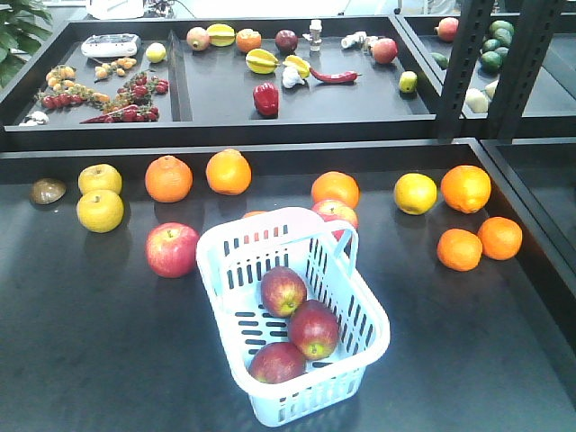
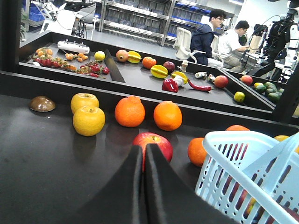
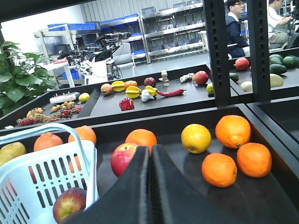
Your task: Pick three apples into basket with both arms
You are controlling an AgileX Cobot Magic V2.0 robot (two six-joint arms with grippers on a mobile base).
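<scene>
round oranges (image 1: 168, 178), two yellow apples (image 1: 100, 211), a pink-red apple (image 1: 172, 249) and a brown shell-like lump (image 1: 48, 191) lie on the dark table (image 1: 81, 342).

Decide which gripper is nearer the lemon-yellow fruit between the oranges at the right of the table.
Right. In the right wrist view the yellow fruit lies just beyond the right gripper, slightly to its right. From the left gripper it is across the basket, barely visible.

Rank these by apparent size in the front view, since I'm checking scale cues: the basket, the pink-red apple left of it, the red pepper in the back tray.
1. Basket, by far the largest.
2. Pink-red apple.
3. Red pepper, smallest as it looks, but it sits farther from the camera, so its true size against the apple is unsure.
</scene>
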